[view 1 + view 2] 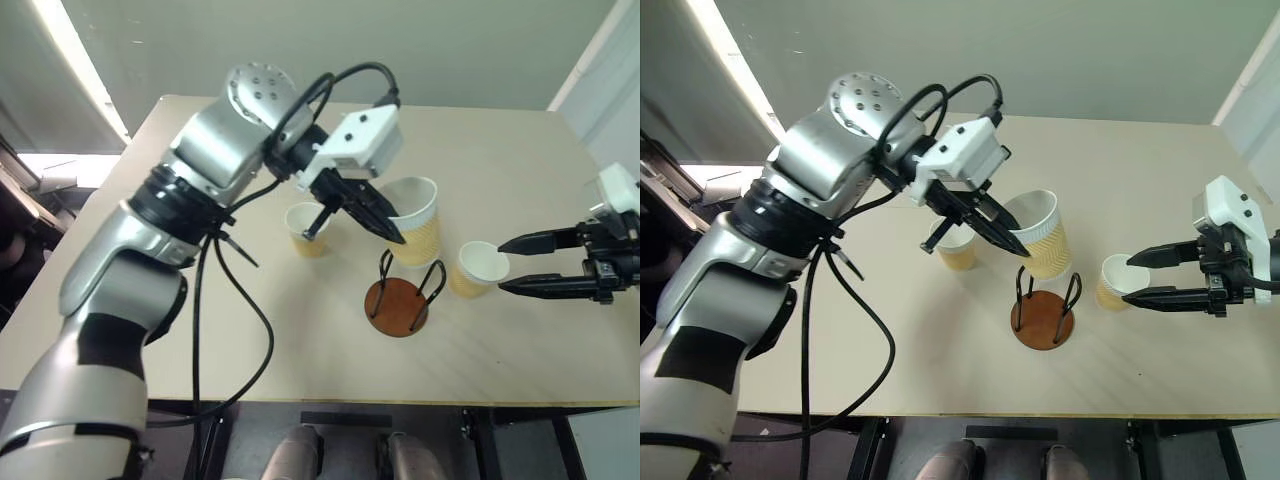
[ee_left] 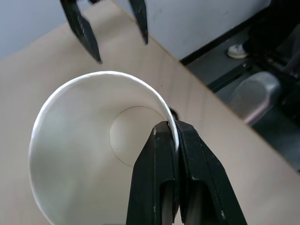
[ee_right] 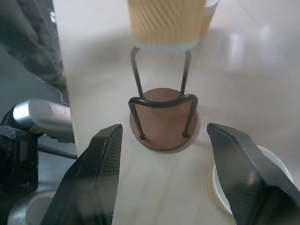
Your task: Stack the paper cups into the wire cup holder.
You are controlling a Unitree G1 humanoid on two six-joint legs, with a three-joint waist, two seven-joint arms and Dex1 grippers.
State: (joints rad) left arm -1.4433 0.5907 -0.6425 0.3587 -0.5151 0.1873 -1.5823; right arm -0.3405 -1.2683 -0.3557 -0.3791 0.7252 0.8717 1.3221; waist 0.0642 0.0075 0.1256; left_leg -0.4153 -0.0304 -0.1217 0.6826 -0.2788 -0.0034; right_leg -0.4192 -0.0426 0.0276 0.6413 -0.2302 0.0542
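Observation:
My left gripper [image 1: 395,235] is shut on the rim of a tan paper cup [image 1: 418,222], pinching its wall [image 2: 171,136]. The cup hangs tilted in the air just above and behind the wire cup holder [image 1: 400,300], whose brown disc and two black loops stand empty [image 3: 161,122]. A second paper cup [image 1: 307,232] stands upright on the table to the left of the holder. A third paper cup [image 1: 477,268] stands to the holder's right. My right gripper [image 1: 504,267] is open at that cup's right side, fingertips close to its rim, pointing toward the holder.
The beige table [image 1: 520,160] ends just in front of the holder, with floor and a dark frame below its front edge. Black cables [image 1: 235,300] hang from my left arm over the table's left part.

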